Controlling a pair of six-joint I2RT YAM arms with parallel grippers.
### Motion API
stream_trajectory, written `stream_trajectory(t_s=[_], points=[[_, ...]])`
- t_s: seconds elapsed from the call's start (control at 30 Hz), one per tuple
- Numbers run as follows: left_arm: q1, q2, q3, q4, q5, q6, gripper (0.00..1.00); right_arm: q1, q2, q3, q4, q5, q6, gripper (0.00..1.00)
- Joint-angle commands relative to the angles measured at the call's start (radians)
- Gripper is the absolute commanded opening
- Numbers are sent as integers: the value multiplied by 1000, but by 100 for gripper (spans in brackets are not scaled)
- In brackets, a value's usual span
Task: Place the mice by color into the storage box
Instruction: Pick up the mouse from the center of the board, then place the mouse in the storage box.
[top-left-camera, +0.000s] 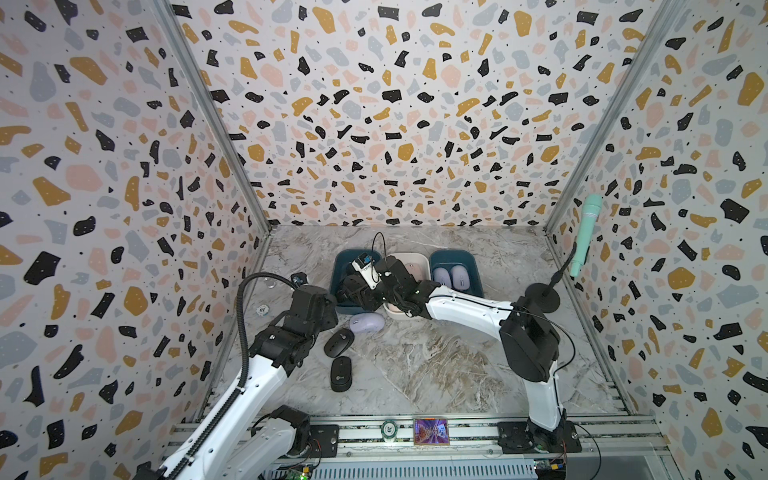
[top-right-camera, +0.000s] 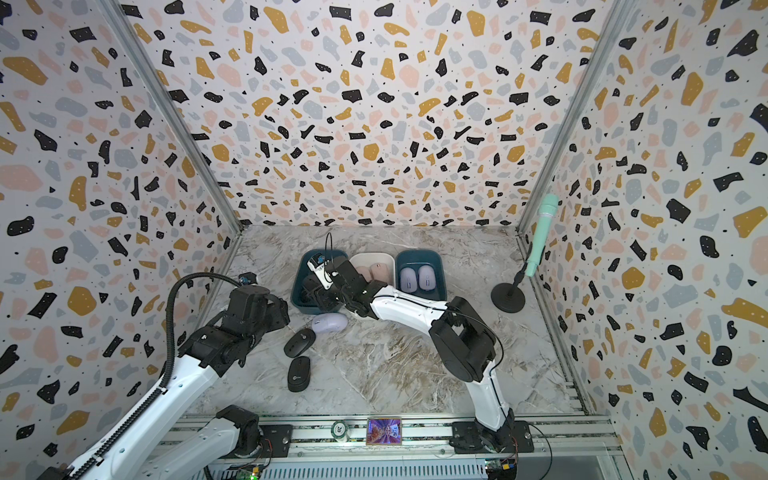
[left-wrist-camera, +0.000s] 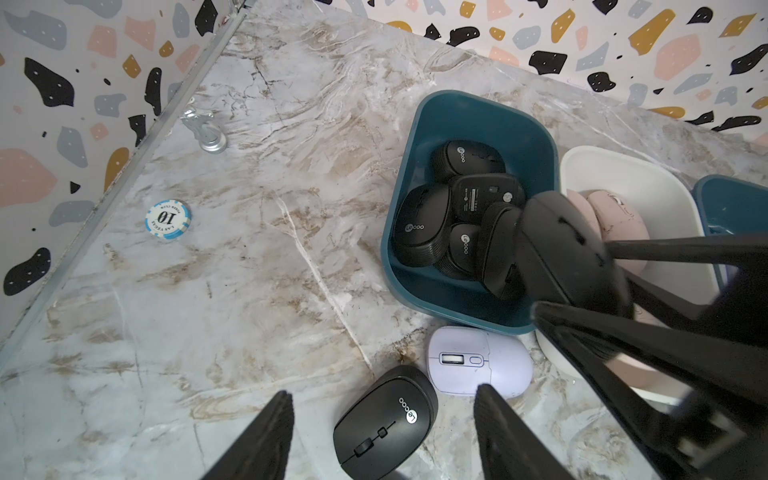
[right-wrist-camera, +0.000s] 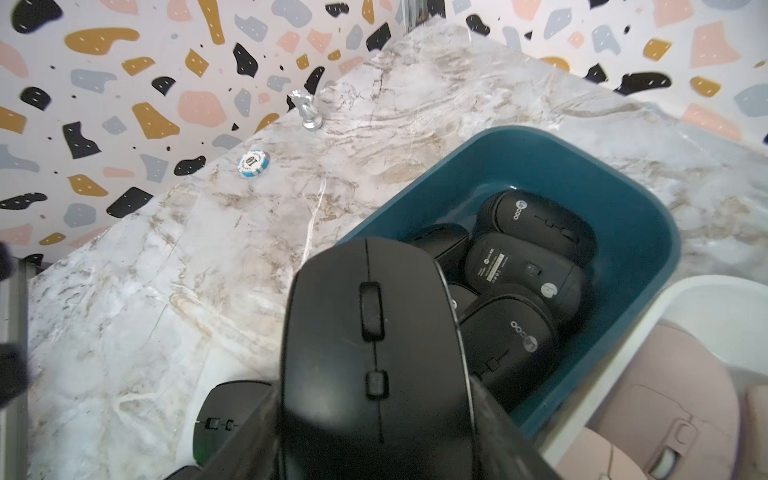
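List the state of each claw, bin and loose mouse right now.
right claw, shut on a black mouse above the left teal bin
left claw, open, empty
left teal bin, holds black mice
white bin, holds pink mice
right teal bin, holds two lavender mice
lavender mouse, loose on the table
loose black mice, two on the table

A black mouse (right-wrist-camera: 374, 353) hangs tilted above the teal bin (right-wrist-camera: 623, 199) of black mice (left-wrist-camera: 424, 224).

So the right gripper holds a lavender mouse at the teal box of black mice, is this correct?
Not quite. The mouse in the right gripper is black, as the right wrist view shows. The rest stands: it is at the teal box of black mice.
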Motion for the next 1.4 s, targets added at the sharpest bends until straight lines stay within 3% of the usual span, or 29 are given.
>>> stream_trajectory(t_s=[0.0,0.43,0.83,1.13,1.37], points=[[4,-18,-10,26,3,-25,68,-15,40,90,-7,-25,34,55],[5,-6,29,2,-16,7,68,-21,263,323,-90,21,33,56],[5,-18,7,10,-13,-15,68,-21,351,413,-143,93,13,59],[5,-23,-5,19,-3,-34,68,-22,342,406,-145,100,4,68],[4,-25,-3,16,-3,-42,68,-23,252,331,-97,96,3,73]])
